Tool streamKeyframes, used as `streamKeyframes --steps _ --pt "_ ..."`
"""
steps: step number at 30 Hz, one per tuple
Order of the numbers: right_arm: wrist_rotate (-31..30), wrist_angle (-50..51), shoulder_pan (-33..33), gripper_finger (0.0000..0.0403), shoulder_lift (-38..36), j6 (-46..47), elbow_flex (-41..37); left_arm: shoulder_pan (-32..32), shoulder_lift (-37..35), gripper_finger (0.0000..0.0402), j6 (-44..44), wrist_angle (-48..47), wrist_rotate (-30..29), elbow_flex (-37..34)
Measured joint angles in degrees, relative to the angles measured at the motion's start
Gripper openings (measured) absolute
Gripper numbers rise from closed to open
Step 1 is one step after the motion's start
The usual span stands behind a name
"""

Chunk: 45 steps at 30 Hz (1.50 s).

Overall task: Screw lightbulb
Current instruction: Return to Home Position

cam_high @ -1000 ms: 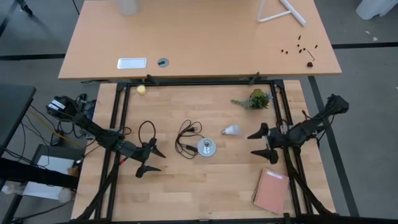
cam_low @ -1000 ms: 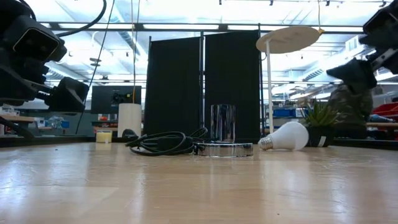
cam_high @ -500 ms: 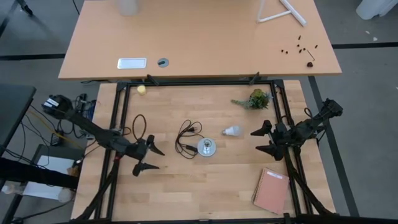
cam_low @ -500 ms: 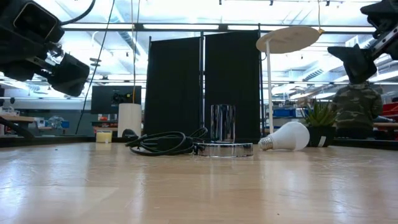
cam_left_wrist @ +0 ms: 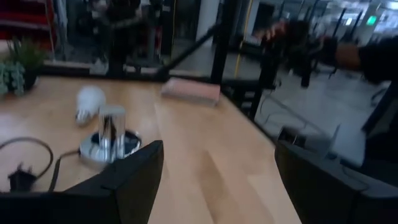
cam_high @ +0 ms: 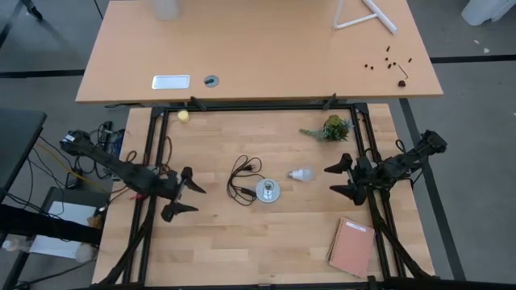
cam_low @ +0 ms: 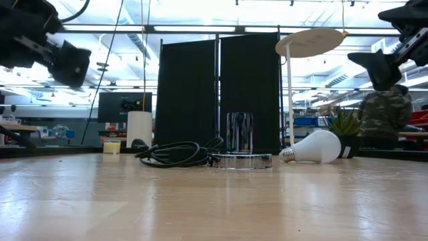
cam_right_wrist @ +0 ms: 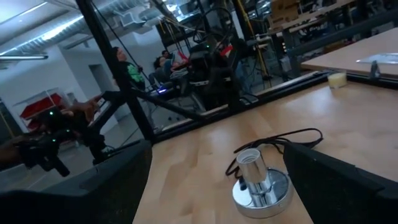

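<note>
Left gripper [cam_high: 189,199] raised over the table's left side, fingers spread wide, clasping nothing. Toward the middle, coiled black cord [cam_high: 242,179] joined to a round silver socket disc [cam_high: 268,190] with an upright chrome sleeve. Just right of it and not touching, small white frosted lightbulb [cam_high: 301,173] on its side on the light wooden table [cam_high: 242,242], screw base toward the socket. Farther back, spiky green plant [cam_high: 333,127] in a small dark pot. Right gripper [cam_high: 329,180] raised at right, fingers likewise apart, empty.
</note>
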<state>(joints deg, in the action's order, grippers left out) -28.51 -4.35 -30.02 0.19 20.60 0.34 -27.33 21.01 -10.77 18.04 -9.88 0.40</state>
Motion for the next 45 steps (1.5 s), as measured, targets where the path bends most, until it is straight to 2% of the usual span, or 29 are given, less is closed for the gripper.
streamKeyframes --steps 6,11,14,18,31,45 --pt "0.06 0.05 1.92 0.0373 1.03 0.00 0.00 0.01 -8.93 0.0312 -0.01 -3.21 -0.01 0.00" --pt "0.06 0.06 4.87 0.0373 1.72 0.00 0.00 0.02 -15.03 0.0312 0.01 -10.92 0.01 0.00" --pt "0.06 0.08 6.91 0.0373 1.63 0.00 0.00 0.54 -18.03 0.0312 -0.03 -16.23 0.12 -0.01" --pt "0.10 -0.14 8.80 0.0373 -0.14 0.02 0.00 2.29 -20.04 0.0312 0.01 -16.18 0.55 -0.02" --pt "0.10 -0.21 9.01 0.0373 0.00 0.18 0.00 8.52 -20.71 0.0312 0.01 -16.13 0.60 -0.02" --pt "0.10 -0.26 9.01 0.0373 0.04 0.20 0.00 8.85 -20.34 0.0312 0.01 -16.19 0.60 -0.02"
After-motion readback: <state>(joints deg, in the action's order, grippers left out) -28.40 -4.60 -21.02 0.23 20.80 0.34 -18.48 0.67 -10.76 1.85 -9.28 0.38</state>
